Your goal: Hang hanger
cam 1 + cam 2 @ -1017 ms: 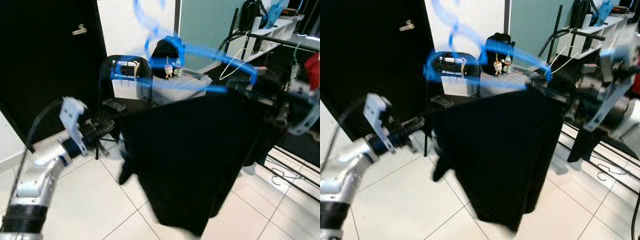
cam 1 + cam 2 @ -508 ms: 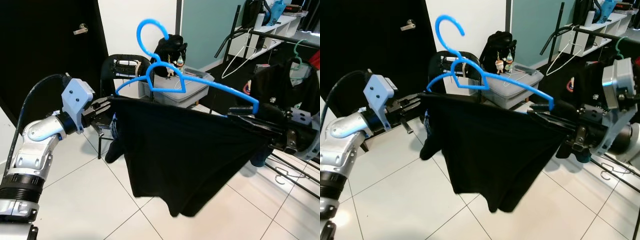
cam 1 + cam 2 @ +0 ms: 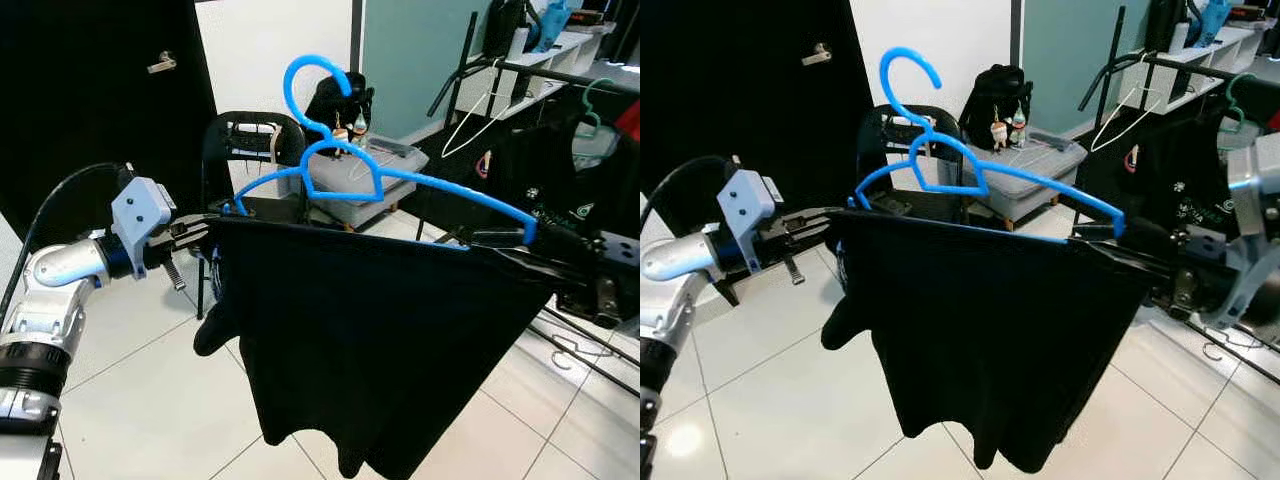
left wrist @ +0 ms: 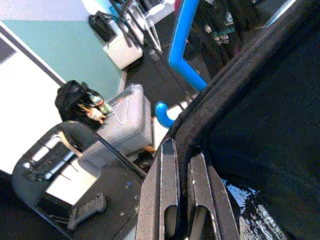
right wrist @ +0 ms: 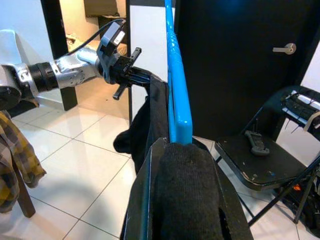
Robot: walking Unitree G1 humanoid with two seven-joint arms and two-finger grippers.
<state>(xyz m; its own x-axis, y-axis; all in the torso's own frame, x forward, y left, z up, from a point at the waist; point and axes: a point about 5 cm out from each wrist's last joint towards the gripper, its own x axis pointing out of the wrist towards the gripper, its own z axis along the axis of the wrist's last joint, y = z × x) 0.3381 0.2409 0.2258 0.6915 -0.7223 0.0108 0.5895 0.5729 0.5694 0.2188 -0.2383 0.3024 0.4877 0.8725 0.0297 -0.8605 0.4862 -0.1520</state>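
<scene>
A blue plastic hanger (image 3: pixel 345 170) is held level in front of me, its hook (image 3: pixel 305 85) pointing up. A black garment (image 3: pixel 370 340) is stretched between my grippers beside it and hangs toward the floor. My left gripper (image 3: pixel 205 222) is shut on the garment's edge at the hanger's left end. My right gripper (image 3: pixel 500 243) is shut on the hanger's right end, with black cloth wrapped over its fingers (image 5: pixel 185 185). In the left wrist view the fingers (image 4: pixel 167 170) pinch the dark hem next to the blue bar (image 4: pixel 182 45).
A black clothes rail (image 3: pixel 560 78) at the far right carries a white wire hanger (image 3: pixel 480 115) and dark clothes (image 3: pixel 545 165). A black folding chair (image 3: pixel 250 150), a grey storage box (image 3: pixel 370 170) and a black backpack (image 3: pixel 335 100) stand behind the garment. A black door (image 3: pixel 90 100) is at left.
The hanger with the garment has come down slightly and is held more level. My left gripper has drawn the left edge outward, so the cloth hangs wider and flatter.
</scene>
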